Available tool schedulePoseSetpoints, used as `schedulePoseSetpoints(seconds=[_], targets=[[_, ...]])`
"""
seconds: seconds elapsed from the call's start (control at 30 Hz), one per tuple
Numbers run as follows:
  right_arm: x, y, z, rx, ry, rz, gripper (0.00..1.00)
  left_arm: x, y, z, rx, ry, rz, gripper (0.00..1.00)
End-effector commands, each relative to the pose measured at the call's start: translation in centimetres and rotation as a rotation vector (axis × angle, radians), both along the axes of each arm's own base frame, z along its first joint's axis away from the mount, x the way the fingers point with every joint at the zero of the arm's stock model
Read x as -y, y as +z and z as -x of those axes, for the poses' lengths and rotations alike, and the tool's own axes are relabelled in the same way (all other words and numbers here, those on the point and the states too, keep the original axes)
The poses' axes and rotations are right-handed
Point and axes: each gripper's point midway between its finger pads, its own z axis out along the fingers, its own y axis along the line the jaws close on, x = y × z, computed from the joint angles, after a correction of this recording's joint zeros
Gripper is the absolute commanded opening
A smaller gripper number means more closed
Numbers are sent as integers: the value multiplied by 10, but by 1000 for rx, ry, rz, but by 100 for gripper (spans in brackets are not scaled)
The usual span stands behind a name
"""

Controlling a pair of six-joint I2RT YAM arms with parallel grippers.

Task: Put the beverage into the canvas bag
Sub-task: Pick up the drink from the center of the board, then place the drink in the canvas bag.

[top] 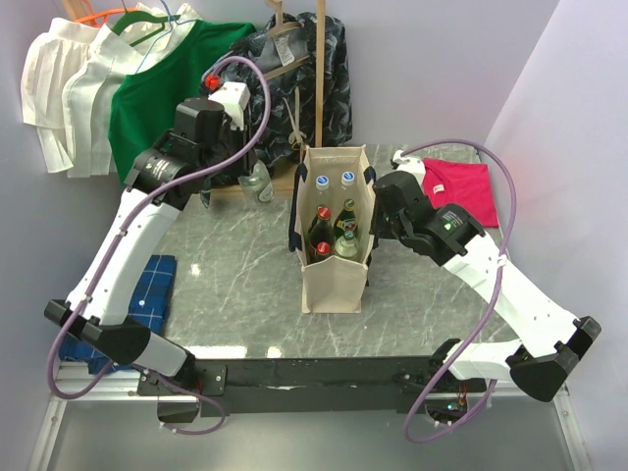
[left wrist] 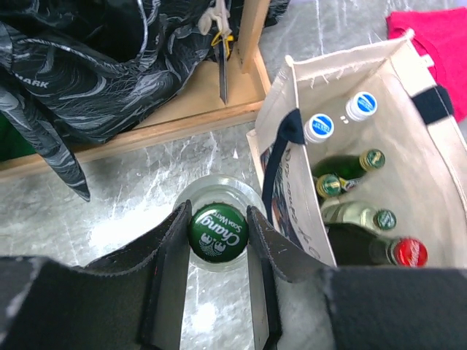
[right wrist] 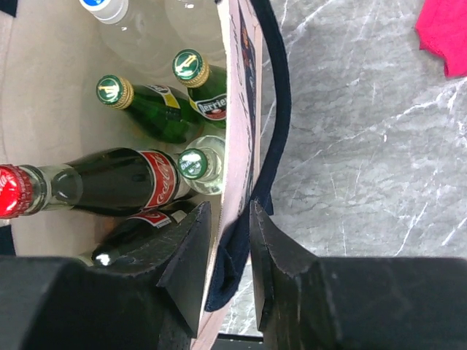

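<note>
Step in hand: grasp made, transfer to the bag pending.

- Left gripper (left wrist: 217, 213) is clamped on the beverage bottle (left wrist: 217, 235), fingers touching the cap on both sides.
- Bottle is upper left of centre in the top view, just beside the wooden rack base (left wrist: 182, 109) and left of the canvas bag (top: 332, 285). It's off the tabletop (top: 235, 285).
- Right gripper (right wrist: 229, 211) is narrow, still open around the bag's right wall and navy handle, probably to steady the mouth.

Next: lift above the rim, move right, lower into a gap. Bag already holds several bottles, so clearance is tight.

Bottle: clear glass, upright, green "Chang" crown cap.
</note>
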Motion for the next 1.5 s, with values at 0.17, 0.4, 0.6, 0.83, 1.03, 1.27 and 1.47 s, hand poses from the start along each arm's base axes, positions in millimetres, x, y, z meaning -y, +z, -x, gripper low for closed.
schedulePoseSetpoints(seconds=[0.17,0.4,0.6,0.83,1.03,1.27,1.47], targets=[[-6,8,-8,29,2,-34,37,1,107,32,287,-113,131,1],[-7,7,-11,30,-9,-29,37,16,121,62,308,-268,179,1],[-7,4,-13,19,-14,-18,33,21,146,84,360,-354,218,1],[-7,1,-13,12,-21,-16,14,34,157,103,375,-463,255,1],[-2,0,-12,11,-37,-1,0,46,165,113,387,-533,275,1],[1,2,-10,20,-52,-6,0,73,170,124,385,-620,293,1],[2,4,-9,28,-60,-18,0,99,171,134,383,-686,313,1]])
